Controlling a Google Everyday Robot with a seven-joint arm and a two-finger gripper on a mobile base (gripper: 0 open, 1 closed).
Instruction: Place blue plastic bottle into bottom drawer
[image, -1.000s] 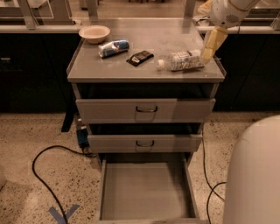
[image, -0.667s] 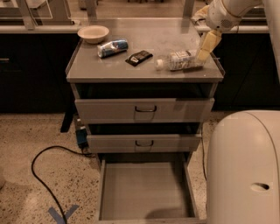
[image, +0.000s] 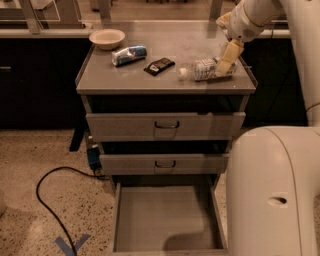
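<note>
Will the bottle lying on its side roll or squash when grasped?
Lying sideways on the flat cabinet top, the plastic bottle probably rolls if nudged. Clear plastic: likely light, squashy. The pincer is at its base end.

Glossy end effector (image: 226, 61) at clear plastic bottle (image: 201, 70) (shiny), matt metal drawer (image: 165, 222)

the one camera sits high in front of the drawer cabinet, facing it head-on and tilted down. the bench (image: 170, 47) top fills the upper frame, and the open bottom drawer (image: 165, 220) reaches the lower edge. the robot's white body (image: 272, 190) crowds the lower right, close to the lens. the gripper (image: 226, 59) hangs at upper right, over the bench's right end.
</note>
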